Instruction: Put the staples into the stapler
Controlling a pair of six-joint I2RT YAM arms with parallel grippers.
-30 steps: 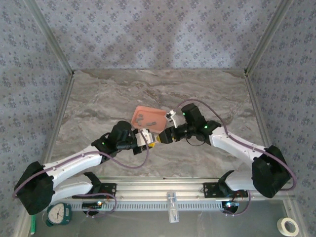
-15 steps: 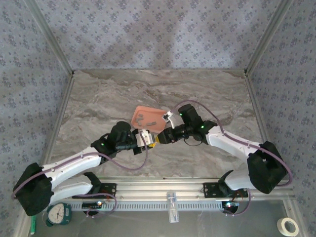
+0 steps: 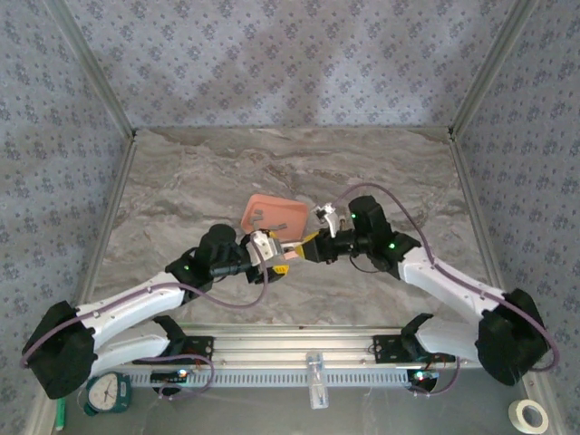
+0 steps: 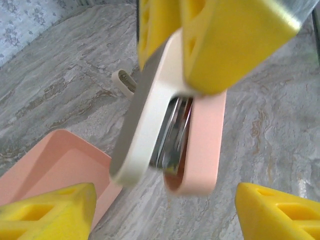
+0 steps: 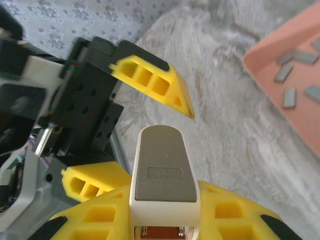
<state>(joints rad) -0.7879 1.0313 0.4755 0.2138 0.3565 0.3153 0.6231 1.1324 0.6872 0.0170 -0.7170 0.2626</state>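
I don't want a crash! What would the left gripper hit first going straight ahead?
Probably the small pink-and-white stapler, held by the right gripper, directly ahead; depth is unclear.

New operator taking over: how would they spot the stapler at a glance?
Start at the salmon-pink tray in the middle of the marble table. Just in front of it, toward the arms, the right gripper is clamped on the stapler. It is pale pink and white with a grey metal channel, far bigger than the grey staples lying in the tray.

Pnk/wht stapler point(image 4: 150, 125), ylw fingers point(image 4: 272, 212)
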